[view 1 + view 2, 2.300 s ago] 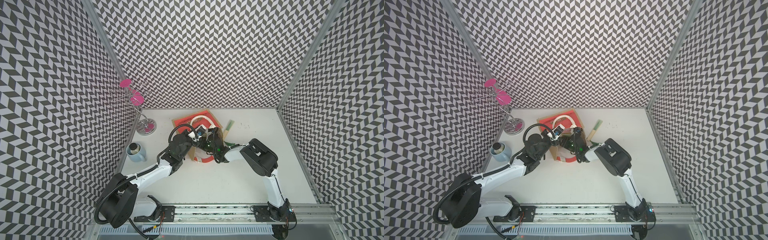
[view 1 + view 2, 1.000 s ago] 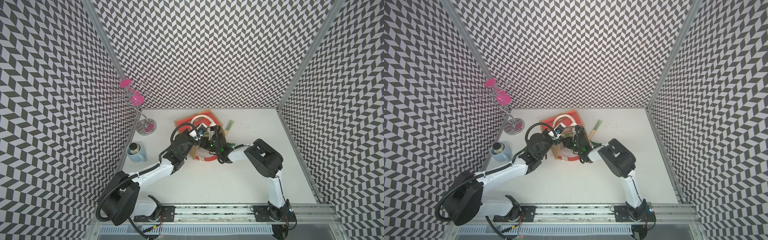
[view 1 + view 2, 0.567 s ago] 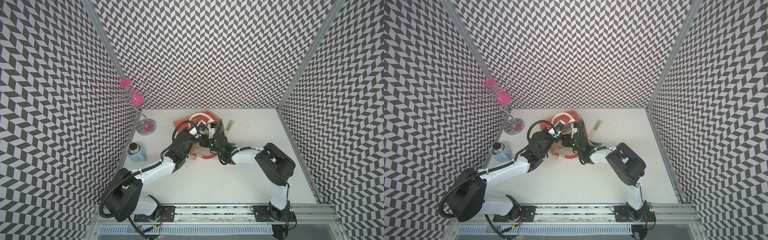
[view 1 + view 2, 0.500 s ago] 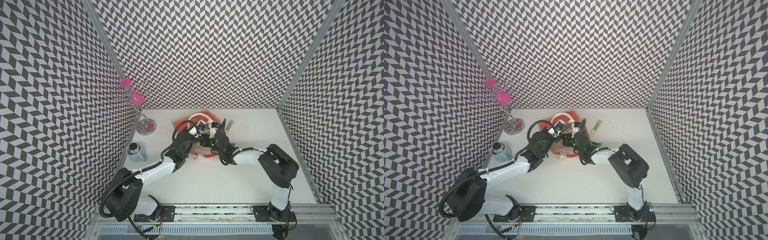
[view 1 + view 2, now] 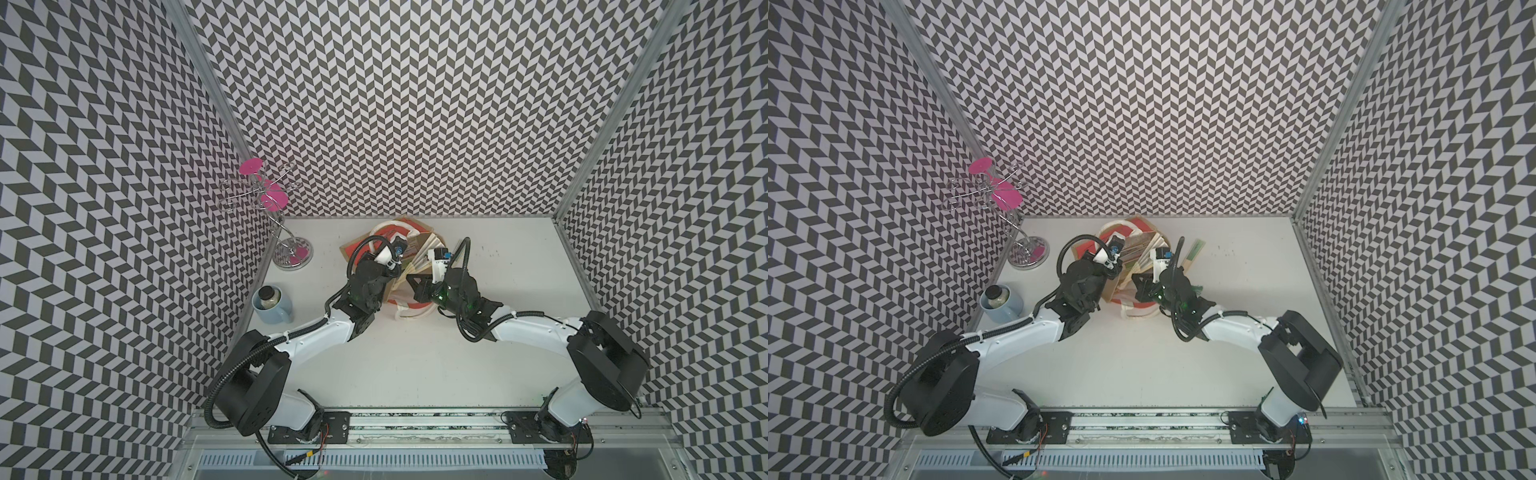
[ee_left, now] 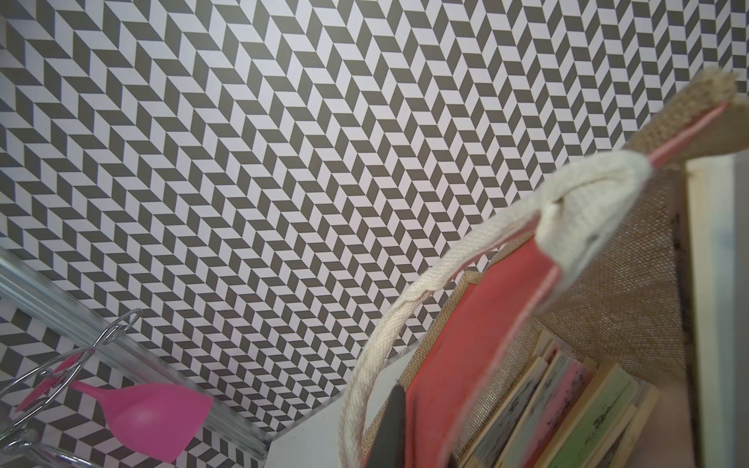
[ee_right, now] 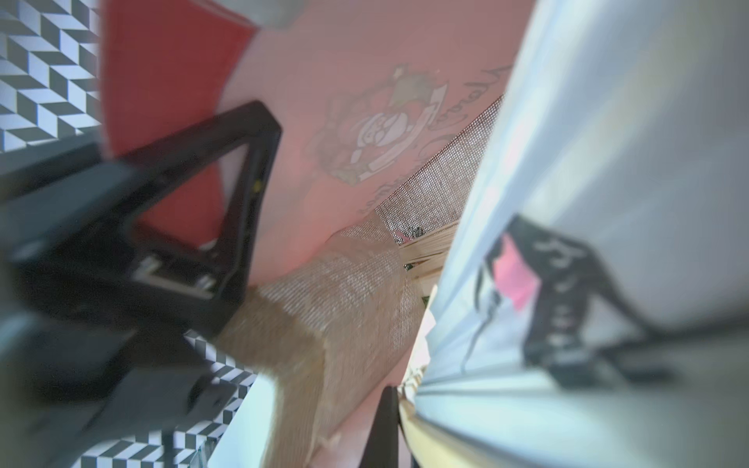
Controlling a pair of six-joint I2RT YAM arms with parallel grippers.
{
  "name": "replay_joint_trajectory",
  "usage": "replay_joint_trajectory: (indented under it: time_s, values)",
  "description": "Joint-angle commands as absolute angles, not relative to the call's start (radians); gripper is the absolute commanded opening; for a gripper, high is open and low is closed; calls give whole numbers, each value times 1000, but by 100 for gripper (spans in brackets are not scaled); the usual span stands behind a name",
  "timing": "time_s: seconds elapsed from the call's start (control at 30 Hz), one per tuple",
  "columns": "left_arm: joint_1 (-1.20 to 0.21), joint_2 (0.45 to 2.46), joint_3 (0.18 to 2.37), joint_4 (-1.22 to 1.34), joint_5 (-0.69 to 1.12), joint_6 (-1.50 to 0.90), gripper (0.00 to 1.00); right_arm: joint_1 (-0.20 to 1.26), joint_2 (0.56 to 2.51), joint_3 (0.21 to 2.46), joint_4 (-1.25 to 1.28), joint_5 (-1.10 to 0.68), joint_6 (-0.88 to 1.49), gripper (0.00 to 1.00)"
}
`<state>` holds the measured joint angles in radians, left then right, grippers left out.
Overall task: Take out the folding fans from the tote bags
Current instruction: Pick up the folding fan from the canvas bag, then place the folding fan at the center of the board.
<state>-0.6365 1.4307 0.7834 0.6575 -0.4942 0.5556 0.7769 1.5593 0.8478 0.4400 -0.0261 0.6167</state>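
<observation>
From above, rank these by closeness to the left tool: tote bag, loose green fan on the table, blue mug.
In a top view:
1. Tote bag: the left tool grips its rim.
2. Green folding fan: on the table, right of the bag.
3. Blue mug: by the left wall.

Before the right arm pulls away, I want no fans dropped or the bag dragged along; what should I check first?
1. Left gripper shut on tote bag rim: ok.
2. Right gripper shut on gripped fan: ok.
3. Gripped fan clear of the bag mouth: cannot tell, view blurred.
4. Bag emptied: not ok, remaining fans lie inside.
5. Bare table beside loose fan for set-down: ok.
</observation>
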Motion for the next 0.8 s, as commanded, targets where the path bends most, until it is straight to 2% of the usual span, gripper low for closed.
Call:
replay_joint_trajectory:
  time_s: [0.0, 0.33, 0.77]
  values:
    - [-631, 1442, 822, 698, -553, 537, 0, 776, 1454, 828, 433, -5, 548, 0]
    - [-626, 1451, 846, 685, -582, 526, 0, 776, 1242, 745, 328, -53, 489, 0]
    - [-621, 1462, 871, 660, -610, 505, 0, 776, 945, 681, 120, 8, 429, 0]
